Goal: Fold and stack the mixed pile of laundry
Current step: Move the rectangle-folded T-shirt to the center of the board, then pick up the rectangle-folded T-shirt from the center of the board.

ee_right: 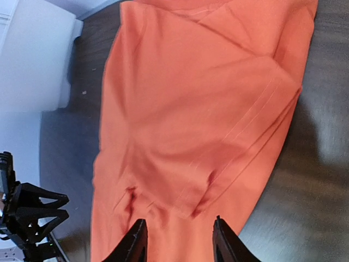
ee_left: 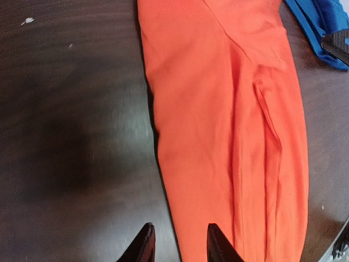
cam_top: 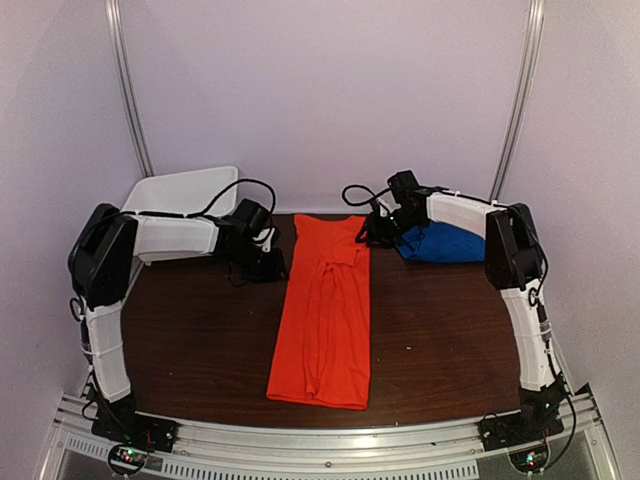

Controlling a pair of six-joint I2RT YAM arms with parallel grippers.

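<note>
The orange-red T-shirt (cam_top: 325, 310) is laid flat down the middle of the table (cam_top: 200, 340), folded lengthwise into a long narrow band. Its cloth is matt and smooth, marked by soft creases, and stitched hems are shown where a sleeve is tucked over its far part. The royal-blue garment (cam_top: 440, 243) is folded into a rough rectangle at the far right, apart from the shirt. The left gripper (cam_top: 268, 262) is held low just left of the shirt's far part, its fingers parted with nothing between them. The right gripper (cam_top: 375, 232) is held at the shirt's far right edge, likewise spread and empty. The tabletop is finished in dark, slightly glossy wood grain, dotted with a few pale specks. A white rectangular plastic bin (cam_top: 185, 190) is set at the far left corner. A ribbed metal rail (cam_top: 330, 445) is fixed along the near edge, and the scene is enclosed by pale walls (cam_top: 320, 90) and two metal poles (cam_top: 130, 90)
</note>
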